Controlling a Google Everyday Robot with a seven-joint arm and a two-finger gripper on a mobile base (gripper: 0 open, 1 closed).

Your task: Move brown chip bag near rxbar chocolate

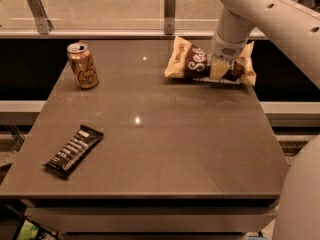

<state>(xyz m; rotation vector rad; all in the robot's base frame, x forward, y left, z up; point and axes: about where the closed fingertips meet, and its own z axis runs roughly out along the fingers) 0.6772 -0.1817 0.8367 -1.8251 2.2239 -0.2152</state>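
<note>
The brown chip bag [192,61], dark brown with white lettering and cream-yellow ends, lies at the far right of the table. My gripper [219,70] comes down from the upper right onto the bag's right half and is shut on it. The wrist hides part of the bag. The bag rests at or just above the tabletop. The rxbar chocolate [74,149], a slim black bar with rows of white text, lies flat near the front left corner, far from the bag.
A gold soda can [83,65] stands upright at the back left. The brown table [165,149] has a glass-and-metal rail [170,11] behind it. My arm [280,19] spans the upper right, and part of my body [300,199] is at the lower right.
</note>
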